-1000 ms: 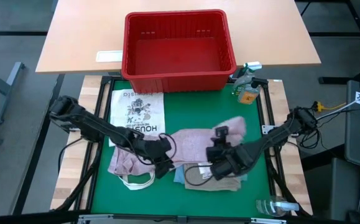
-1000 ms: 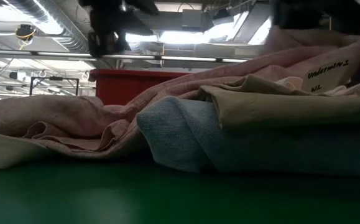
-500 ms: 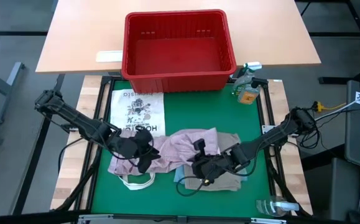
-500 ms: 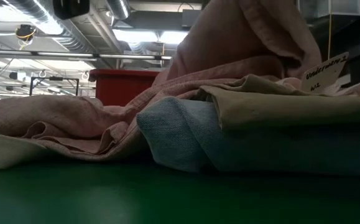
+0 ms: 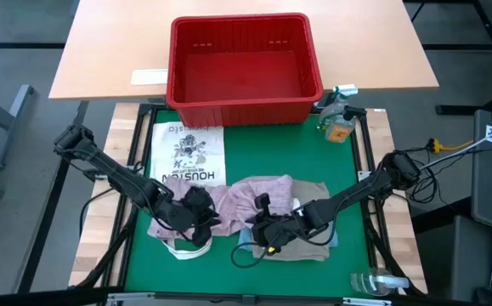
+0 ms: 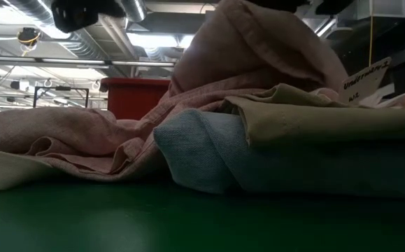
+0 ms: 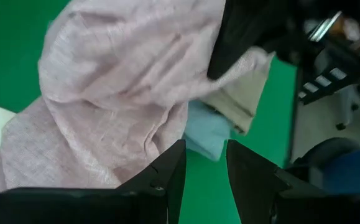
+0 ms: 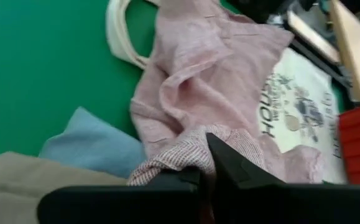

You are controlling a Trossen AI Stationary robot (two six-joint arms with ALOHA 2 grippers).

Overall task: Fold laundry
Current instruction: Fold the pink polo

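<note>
The pink shirt (image 5: pixel 250 197) lies crumpled across the middle of the green mat, one fold lifted in a peak. Just beside it the tan cloth (image 6: pixel 321 115) rests folded on top of the blue jeans (image 6: pixel 209 150), apparently also folded.

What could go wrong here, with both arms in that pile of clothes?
The right gripper is pinching a fold of the pink shirt over the tan cloth and jeans; pulling further might drag that neat stack out of shape. The left gripper stands open, holding nothing, so the shirt may slide sideways rather than fold flat. The white bag handles beside the shirt could also snag.
</note>
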